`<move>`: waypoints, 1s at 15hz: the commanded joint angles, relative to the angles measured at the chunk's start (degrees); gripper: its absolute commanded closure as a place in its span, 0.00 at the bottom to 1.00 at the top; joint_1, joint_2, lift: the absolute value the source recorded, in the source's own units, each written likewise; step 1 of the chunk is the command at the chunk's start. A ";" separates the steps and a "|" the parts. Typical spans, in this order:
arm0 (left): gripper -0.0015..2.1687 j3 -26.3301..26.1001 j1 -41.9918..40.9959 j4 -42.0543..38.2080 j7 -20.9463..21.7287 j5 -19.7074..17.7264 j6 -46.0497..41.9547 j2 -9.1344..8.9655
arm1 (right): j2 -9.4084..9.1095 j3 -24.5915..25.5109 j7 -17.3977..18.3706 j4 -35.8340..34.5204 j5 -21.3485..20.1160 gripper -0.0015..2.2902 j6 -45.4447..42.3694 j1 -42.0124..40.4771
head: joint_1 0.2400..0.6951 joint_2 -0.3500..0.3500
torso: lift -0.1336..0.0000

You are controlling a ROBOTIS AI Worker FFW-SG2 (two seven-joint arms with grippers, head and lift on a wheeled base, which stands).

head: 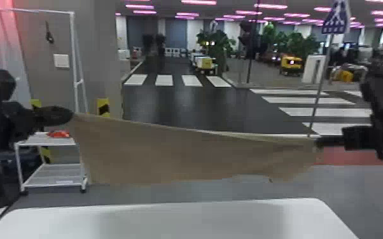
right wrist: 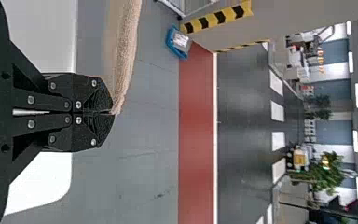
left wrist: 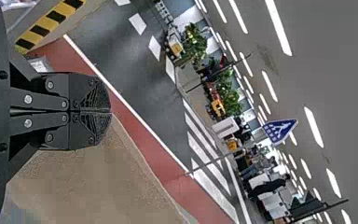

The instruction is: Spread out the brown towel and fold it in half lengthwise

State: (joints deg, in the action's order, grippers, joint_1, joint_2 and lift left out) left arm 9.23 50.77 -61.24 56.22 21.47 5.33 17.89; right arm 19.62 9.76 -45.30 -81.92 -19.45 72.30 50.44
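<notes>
Towel [head: 168, 152], brown, hangs across the middle of the head view, its long axis running left to right. The left gripper [left wrist: 110, 112] is clamped on its upper corner at middle left; the right gripper [right wrist: 113, 113], fingers pressed together on the other upper corner, sits lower, at middle right. A white table [head: 175, 222] lies bottom centre; laying out probably needs both ends drawn back and down together.

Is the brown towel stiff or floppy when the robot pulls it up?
Probably floppy: the brown towel hangs from the left gripper and right gripper with a wavy bottom edge. It's likely light for its size, since its top edge sags only a little. Its fuzzy surface suggests it won't be very slippery.
</notes>
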 commanded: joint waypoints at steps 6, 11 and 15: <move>0.65 12.56 -33.45 -16.11 4.25 -4.33 -10.29 2.94 | 6.22 7.46 -7.88 -24.60 6.97 0.66 4.83 -38.58 | 0.67 0.42 | 0.07; 0.65 17.05 -48.66 -18.13 6.97 -3.54 -22.95 4.70 | 5.69 13.79 -14.21 -29.96 8.03 0.66 1.66 -52.02 | 1.00 0.44 | 0.07; 0.65 21.26 -54.98 -21.03 14.18 -2.31 -27.69 5.67 | 5.08 19.68 -19.04 -33.13 11.02 0.66 -0.27 -57.47 | 1.00 0.44 | 0.07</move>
State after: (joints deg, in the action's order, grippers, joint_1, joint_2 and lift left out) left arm 28.49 -2.41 -81.06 68.85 18.65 -21.29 23.21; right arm 24.84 27.27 -63.32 -113.94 -9.43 72.22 -5.66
